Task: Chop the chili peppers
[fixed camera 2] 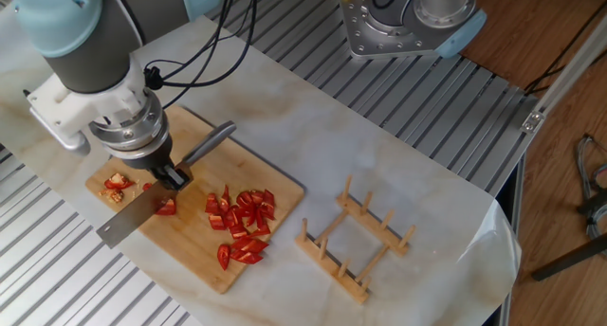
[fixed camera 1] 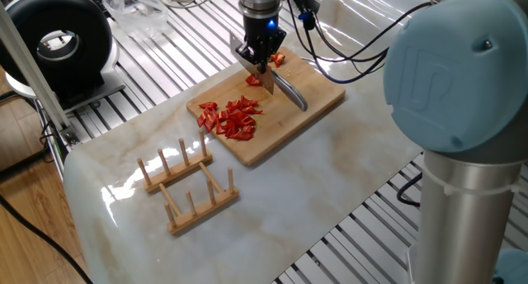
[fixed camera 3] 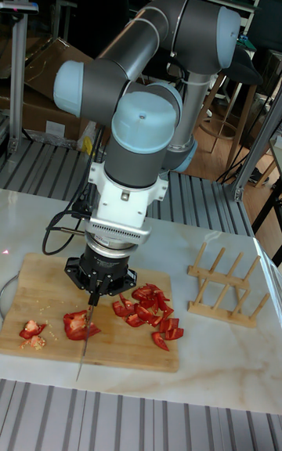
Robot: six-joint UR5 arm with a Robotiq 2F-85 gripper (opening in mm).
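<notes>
Claw [fixed camera 2: 173,177] clamped on knife [fixed camera 2: 133,215], blade resting across one uncut chili peppers chunk [fixed camera 2: 167,207]; chopped pile [fixed camera 2: 243,222] lies beyond along cutting board [fixed camera 2: 199,255].

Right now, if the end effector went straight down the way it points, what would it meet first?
The end effector holds a knife, whose blade would come first onto the red chili piece on the wooden cutting board. Blade and piece may already touch; depth is unclear.
</notes>
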